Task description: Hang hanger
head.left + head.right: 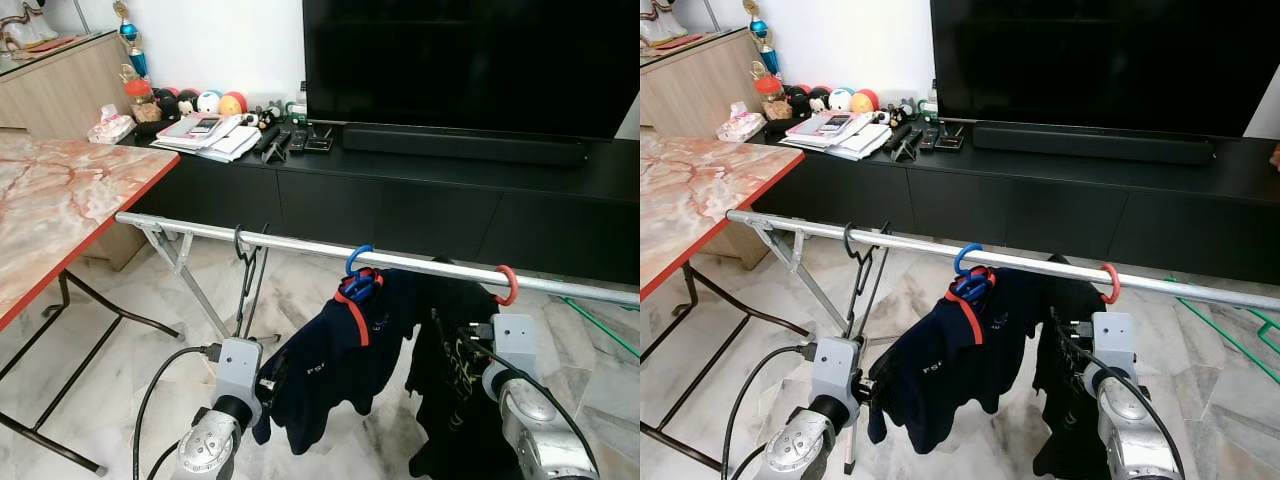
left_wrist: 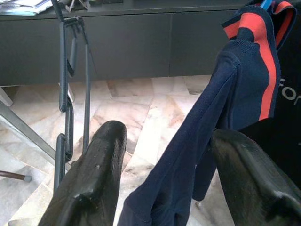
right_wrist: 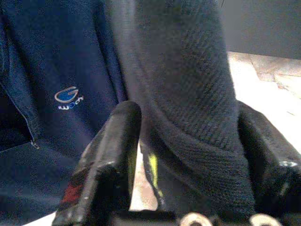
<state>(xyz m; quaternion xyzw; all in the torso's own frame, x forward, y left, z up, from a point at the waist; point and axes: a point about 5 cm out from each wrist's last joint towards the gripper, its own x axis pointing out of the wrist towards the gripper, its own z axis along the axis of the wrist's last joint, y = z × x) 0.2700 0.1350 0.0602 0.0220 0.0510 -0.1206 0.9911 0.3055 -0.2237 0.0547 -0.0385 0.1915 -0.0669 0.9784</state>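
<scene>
A silver rail (image 1: 300, 243) is running across the room in front of the black TV cabinet (image 1: 420, 200), and three hangers are sitting on it. A blue hanger (image 1: 358, 262) is hooked over the middle of the rail, carrying a navy shirt (image 1: 335, 355) with a red-trimmed collar. Just to its right a red hanger (image 1: 507, 284) is hooked on, holding a black garment (image 1: 455, 395). Further left, a bare black hanger (image 1: 247, 275) is dangling by itself.

The left tool (image 2: 162, 181) is hovering low beside the navy shirt with its fingers spread wide; the shirt's sleeve (image 2: 188, 169) is drooping between them, but I can't make out any contact. The right tool (image 3: 188, 160) is sitting down by the black garment, fingers apart, with a thick fold of dark knit fabric (image 3: 197, 117) lying between them, touching at least one finger; whether it is actually pinching I cannot tell.

A marble-topped desk (image 1: 60, 200) is standing off to the left.
</scene>
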